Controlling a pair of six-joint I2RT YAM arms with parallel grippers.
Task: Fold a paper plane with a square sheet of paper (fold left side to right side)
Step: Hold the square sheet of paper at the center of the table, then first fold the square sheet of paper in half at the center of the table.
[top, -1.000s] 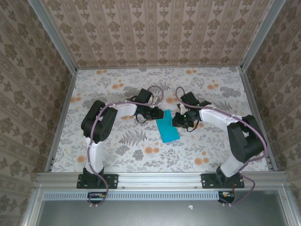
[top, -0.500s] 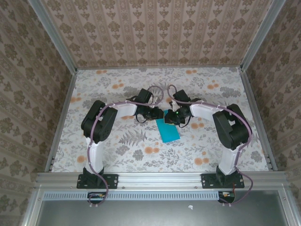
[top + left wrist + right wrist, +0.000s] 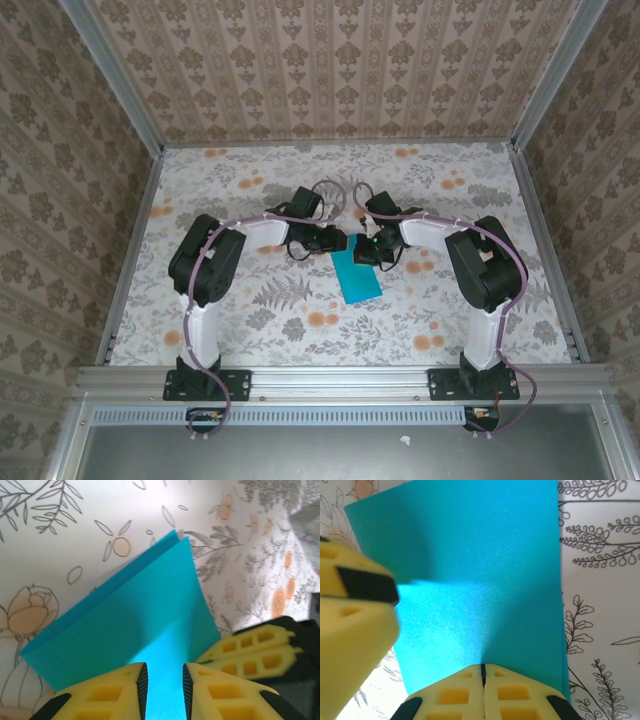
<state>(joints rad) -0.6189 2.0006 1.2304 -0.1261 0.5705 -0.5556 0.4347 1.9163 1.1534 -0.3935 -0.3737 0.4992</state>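
The sheet of paper (image 3: 357, 276), folded double, lay flat near the middle of the flowered table (image 3: 250, 180), its far end between your two grippers. The layers did not quite match: a sliver of the lower one showed along one edge and at a corner. That was your risk. Any drag from either wrist could have slid the top layer further off the bottom one, and a crease pressed then would have set the fold crooked for every later step. A lift or twist at that end could also have sprung the fold open or dog-eared a corner, since paper this thin has no stiffness to resist.

The right gripper (image 3: 482, 672) was clenched, tips together over the paper's end; whether it pinched a layer or only bore down on it could not be told from the wrist view. The left gripper (image 3: 163, 680) stood just beside it, jaws slightly parted, the paper showing through the gap and nothing clamped between them. Your left arm (image 3: 215, 265) and right arm (image 3: 482, 265) bowed outward at the elbow and reached inward, wrists almost meeting over the paper's far end.
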